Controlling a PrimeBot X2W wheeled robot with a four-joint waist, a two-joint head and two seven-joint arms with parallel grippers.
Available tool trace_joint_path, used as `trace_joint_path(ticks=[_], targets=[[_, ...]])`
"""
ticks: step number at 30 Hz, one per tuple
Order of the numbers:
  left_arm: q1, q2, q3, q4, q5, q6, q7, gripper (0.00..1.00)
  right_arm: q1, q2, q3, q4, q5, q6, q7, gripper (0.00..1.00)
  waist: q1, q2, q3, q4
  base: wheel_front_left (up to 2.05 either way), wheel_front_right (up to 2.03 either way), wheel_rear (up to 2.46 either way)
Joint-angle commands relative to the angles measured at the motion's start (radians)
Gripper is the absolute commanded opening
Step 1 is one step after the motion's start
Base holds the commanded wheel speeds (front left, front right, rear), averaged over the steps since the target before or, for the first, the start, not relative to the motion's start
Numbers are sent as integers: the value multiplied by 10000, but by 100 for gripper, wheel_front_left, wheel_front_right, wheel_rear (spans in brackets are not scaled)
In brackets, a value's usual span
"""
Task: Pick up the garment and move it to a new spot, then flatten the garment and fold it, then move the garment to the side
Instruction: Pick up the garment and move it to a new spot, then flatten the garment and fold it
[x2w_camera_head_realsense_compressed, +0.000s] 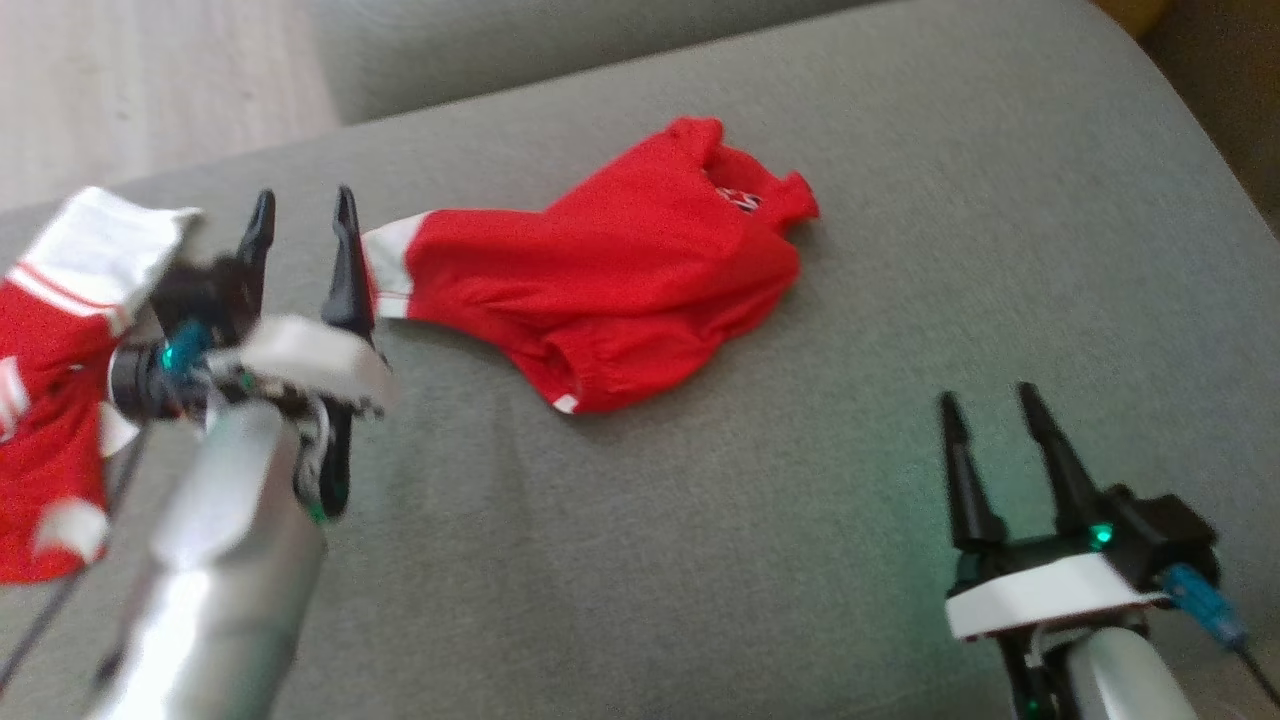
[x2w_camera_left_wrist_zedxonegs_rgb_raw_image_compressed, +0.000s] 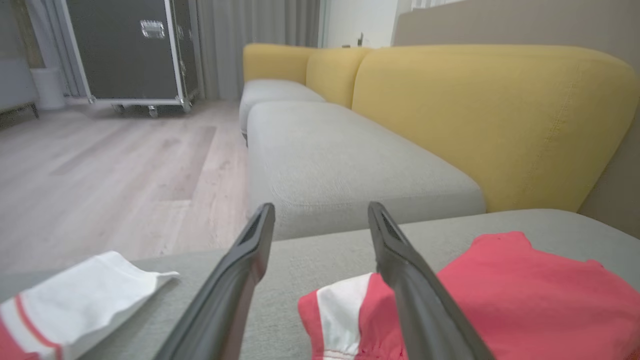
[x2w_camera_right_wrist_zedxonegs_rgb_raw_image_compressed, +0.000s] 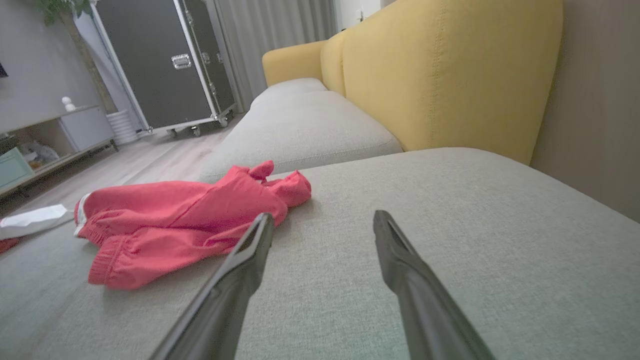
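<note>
Folding is not yet done: we see the garment (x2w_camera_head_realsense_compressed: 620, 270) crumpled just right of our left gripper (x2w_camera_head_realsense_compressed: 303, 197), spread and empty; the right gripper (x2w_camera_head_realsense_compressed: 985, 395), likewise released, sits well apart.

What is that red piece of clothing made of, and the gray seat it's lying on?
The red garment looks like thin, soft knit cloth with a matte finish: it crumples into folds and has gathered, stretchy-looking cuffs. The gray seat is probably woven upholstery over padding: a fine grainy weave shows, and its edges are rounded.
</note>
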Motion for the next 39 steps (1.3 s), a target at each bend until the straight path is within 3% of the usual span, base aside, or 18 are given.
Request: trace_joint_path(ticks=[1, 5, 8, 16, 26, 39], targets=[[396, 372, 542, -1007, 452, 254, -120, 100, -101, -34, 35, -216, 280, -7, -63, 100, -1, -1, -445, 415, 0, 0, 0], [2622, 59, 1349, -3567, 1660, 804, -123, 100, 200, -34, -79, -140, 380, -7, -63, 100, -1, -1, -1130, 1040, 0, 0, 0], [4250, -333, 1804, -5101, 2375, 936, -124, 100, 388, -34, -162, -108, 327, -7, -63, 100, -1, -1, -1498, 1482, 0, 0, 0], [7577, -1149, 2248, -7313, 3475, 682, -125, 100, 1026, -34, -222, -294, 68, -7, -63, 100, -1, -1, -2321, 2273, 0, 0, 0], [8805, -1374, 1918, -7882, 4327, 836, -125, 100, 1889, -211, 54, -739, -551, -7, -63, 100, -1, -1, -2741, 2641, 0, 0, 0], [9031, -1406, 1978, -7949, 4389, 1072, -125, 100, 2251, -561, 549, -899, -544, -7, -63, 100, -1, -1, -2876, 2579, 0, 0, 0]])
